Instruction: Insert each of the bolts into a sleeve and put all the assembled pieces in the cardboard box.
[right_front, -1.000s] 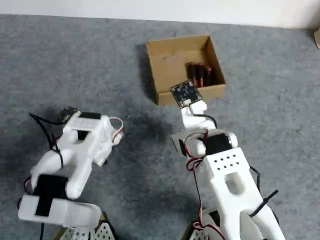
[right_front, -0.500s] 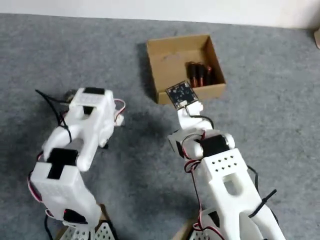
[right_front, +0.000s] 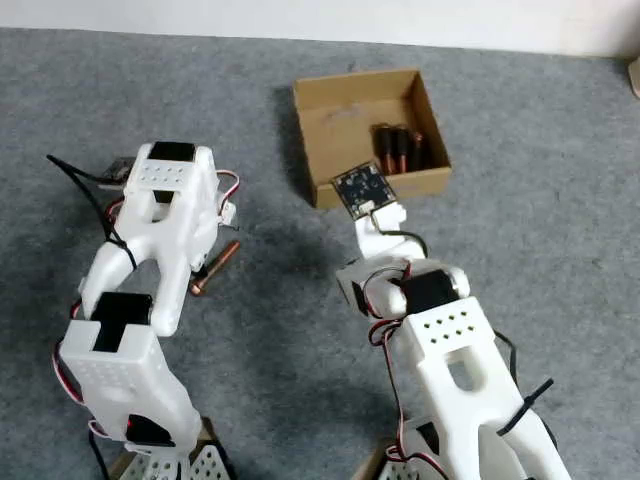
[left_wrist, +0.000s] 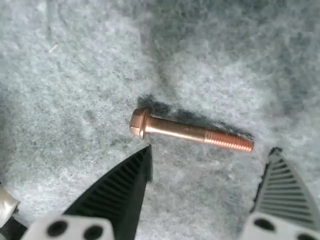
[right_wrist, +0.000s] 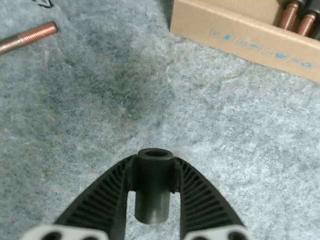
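— On the grey carpet (left_wrist: 75, 75), where is the bolt (left_wrist: 190, 131)?
— Lying flat and loose, just ahead of the left gripper (left_wrist: 210, 151), whose fingers are spread wide.
— And the right gripper (right_wrist: 154, 162)?
— Pinching a black sleeve (right_wrist: 152, 200) near the cardboard box (right_wrist: 240, 35). Assembled pieces (right_front: 400, 148) lie inside.

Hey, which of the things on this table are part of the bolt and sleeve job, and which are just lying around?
Part of the job: bolt, lying loose; sleeve, held in the right pincer; cardboard box; assembled pieces inside it.
Lying about: grey mat; pale thing at the edge, too cut off to name.
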